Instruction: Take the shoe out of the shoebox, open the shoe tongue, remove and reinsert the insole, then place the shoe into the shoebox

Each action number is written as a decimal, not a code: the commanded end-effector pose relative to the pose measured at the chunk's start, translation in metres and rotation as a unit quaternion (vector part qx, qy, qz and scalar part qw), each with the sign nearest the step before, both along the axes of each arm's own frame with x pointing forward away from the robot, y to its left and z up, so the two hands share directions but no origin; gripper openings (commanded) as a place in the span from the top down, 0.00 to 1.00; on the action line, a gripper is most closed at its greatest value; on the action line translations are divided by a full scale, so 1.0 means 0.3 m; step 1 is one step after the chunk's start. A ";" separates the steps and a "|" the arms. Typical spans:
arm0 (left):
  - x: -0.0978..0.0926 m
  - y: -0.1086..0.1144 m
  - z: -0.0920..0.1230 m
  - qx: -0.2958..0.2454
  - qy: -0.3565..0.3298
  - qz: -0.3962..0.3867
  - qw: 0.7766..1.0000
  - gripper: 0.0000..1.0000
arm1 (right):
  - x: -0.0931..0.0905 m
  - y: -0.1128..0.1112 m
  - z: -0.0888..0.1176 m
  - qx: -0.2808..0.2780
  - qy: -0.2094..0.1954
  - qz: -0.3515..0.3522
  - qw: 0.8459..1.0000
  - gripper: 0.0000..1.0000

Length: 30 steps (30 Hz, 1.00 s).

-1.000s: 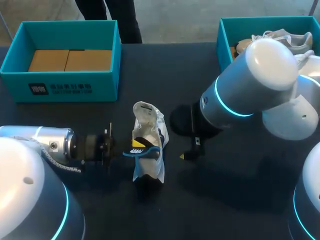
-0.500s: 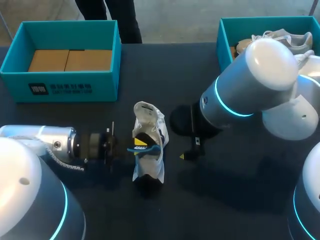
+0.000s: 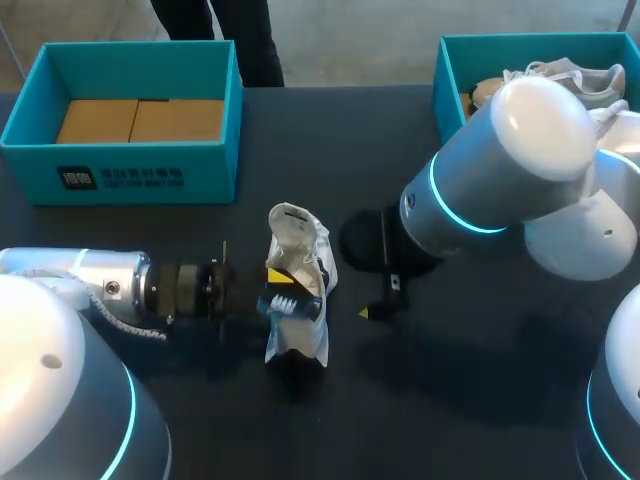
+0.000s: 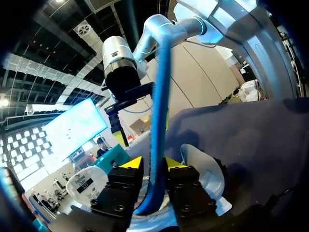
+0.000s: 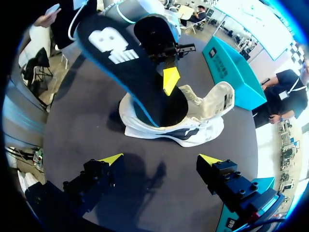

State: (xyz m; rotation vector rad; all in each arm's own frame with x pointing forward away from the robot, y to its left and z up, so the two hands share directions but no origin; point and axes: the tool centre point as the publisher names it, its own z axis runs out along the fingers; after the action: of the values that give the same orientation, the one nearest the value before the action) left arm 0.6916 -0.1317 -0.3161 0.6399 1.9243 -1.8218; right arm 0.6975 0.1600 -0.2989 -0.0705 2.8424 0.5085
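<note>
Over the past second the left arm has pushed a little further toward the shoe, and the insole, then showing as a flat blue crescent over the shoe's opening, now shows from above as a short dark strip with part of its white logo.

The left gripper has its yellow-tipped fingers pressed from both sides onto the blue-edged insole. It pinches the insole on edge, and the insole rises between the fingers. The insole's lower end sits inside the opening of the white shoe, and its black face with a white logo slants up and out.

The shoe stands on its sole on the dark table, near the middle. Its tongue is folded open, away from the insole.

The right gripper hovers just beside the shoe, on the side opposite the left arm. Its fingers are spread wide, with only bare tabletop between them, and touch nothing.

At the table's far edge, well apart from the shoe, the left shoebox is a teal carton holding only a brown cardboard insert. The right shoebox, also teal, holds another pale sneaker and is partly hidden behind the right arm.
</note>
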 end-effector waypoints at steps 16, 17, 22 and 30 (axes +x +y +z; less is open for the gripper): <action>-0.064 0.032 0.066 0.004 -0.016 -0.001 1.000 1.00 | -0.001 0.003 -0.007 0.000 -0.001 0.000 1.000 0.00; -0.065 0.033 0.059 0.008 -0.015 -0.002 1.000 1.00 | -0.001 0.003 -0.007 0.000 -0.001 0.000 1.000 0.00; -0.064 0.025 0.032 0.019 -0.016 -0.006 1.000 1.00 | -0.001 0.003 -0.007 0.000 -0.001 0.000 1.000 0.00; -0.036 0.012 -0.008 0.026 -0.013 -0.003 1.000 1.00 | -0.001 0.003 -0.007 0.000 -0.001 0.000 1.000 0.00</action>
State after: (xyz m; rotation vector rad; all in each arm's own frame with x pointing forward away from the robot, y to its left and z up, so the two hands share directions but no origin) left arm 0.6767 -0.1234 -0.3132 0.6802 1.9596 -1.7612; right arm 0.6975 0.1600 -0.2989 -0.0706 2.8424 0.5084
